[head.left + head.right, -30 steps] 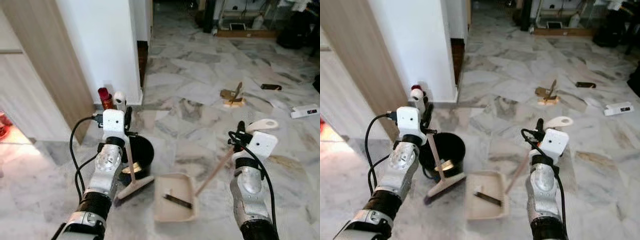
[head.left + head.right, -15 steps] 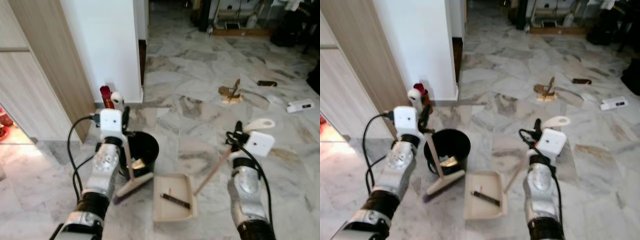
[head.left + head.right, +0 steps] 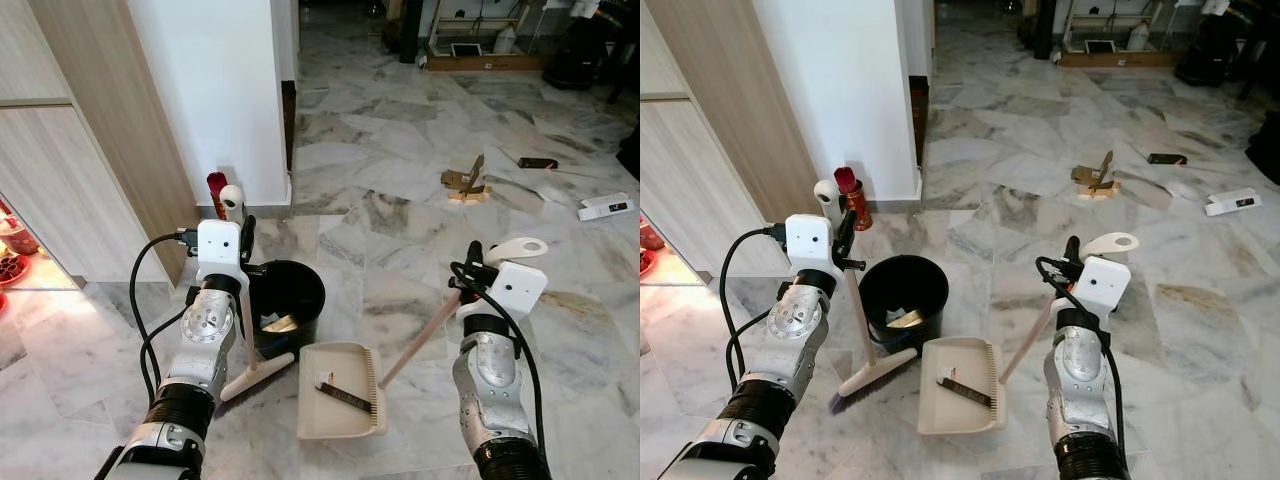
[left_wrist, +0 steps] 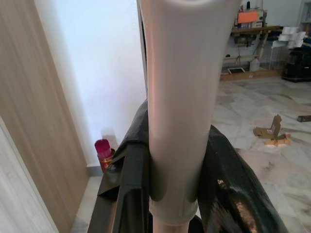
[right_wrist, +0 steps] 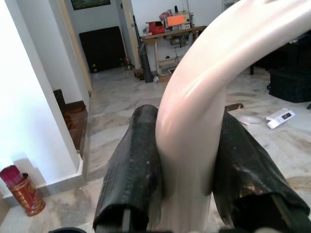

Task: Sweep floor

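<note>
Black fingers of the left gripper [image 4: 172,194] clamped tight on the broom [image 3: 866,340] handle, pale shaft filling the gap between them. Broom stands near-upright, slightly tilted, head on the marble floor [image 3: 420,190] just beside the black bucket [image 3: 290,300], bristles toward the robot's left of the dustpan [image 3: 342,390].

Right gripper [image 5: 187,194] likewise closed on the dustpan handle, the curved cream grip squeezed between both fingers. Handle runs diagonally down from that gripper to the pan, which lies flat on the floor between the two arms, in front of the bucket and just beside the broom head. One dark strip of debris [image 3: 342,394] lies in the pan, plus a small speck next to it.

Bucket holds something pale inside; can't tell what. Behind it, at the foot of the white wall [image 3: 215,90], a red canister [image 3: 854,203] stands. Wood-panelled cabinet [image 3: 75,170] to the left of the wall corner.

Further out on the floor, well apart from the pan: a folded cardboard scrap [image 3: 465,183], a small dark flat item [image 3: 537,162], and a white rectangular item [image 3: 606,207] toward the right. Far end of the room has a low shelf and dark bags, too small to detail.
</note>
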Robot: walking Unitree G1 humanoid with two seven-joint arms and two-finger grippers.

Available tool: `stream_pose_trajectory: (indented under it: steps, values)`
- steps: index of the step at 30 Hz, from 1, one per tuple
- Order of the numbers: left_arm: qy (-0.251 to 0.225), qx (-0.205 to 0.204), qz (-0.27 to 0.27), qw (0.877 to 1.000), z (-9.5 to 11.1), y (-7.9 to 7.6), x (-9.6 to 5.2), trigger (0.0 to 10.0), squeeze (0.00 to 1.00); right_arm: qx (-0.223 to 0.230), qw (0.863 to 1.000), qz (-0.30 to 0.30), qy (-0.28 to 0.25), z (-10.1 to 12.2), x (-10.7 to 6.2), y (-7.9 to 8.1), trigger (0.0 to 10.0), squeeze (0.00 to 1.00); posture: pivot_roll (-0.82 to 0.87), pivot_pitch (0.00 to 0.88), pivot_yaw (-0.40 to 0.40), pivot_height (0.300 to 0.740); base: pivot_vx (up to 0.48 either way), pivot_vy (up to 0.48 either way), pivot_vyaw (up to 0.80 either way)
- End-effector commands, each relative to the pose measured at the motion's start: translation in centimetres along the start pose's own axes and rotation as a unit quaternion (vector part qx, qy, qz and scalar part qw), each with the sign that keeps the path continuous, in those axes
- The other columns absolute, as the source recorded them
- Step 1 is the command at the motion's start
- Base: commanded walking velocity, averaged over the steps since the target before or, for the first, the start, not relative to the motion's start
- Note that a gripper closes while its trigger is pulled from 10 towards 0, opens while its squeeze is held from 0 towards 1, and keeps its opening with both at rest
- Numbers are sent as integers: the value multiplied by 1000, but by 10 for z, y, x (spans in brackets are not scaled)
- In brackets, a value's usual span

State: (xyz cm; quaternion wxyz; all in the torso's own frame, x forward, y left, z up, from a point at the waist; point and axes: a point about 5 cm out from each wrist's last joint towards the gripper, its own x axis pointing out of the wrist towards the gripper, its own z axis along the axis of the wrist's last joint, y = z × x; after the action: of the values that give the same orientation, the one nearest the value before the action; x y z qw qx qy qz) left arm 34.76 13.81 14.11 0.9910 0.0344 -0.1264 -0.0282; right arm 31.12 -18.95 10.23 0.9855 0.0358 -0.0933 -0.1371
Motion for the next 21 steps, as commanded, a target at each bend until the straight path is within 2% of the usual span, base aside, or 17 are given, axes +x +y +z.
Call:
stream_pose_trajectory:
  steps: [1,11,21]
  values:
    - [-3,3,4,1000,2,4,1,10000,0,12,1000,6,-25,11,4,6,10000,0,-25,22,25,740,-311,368,0]
    - [-4,3,4,1000,2,4,1,10000,0,12,1000,6,-24,11,4,6,10000,0,-26,23,26,740,-290,384,0]
    - [-7,7,2,1000,3,3,2,10000,0,12,1000,6,-25,11,4,6,10000,0,-24,21,26,740,0,0,0]
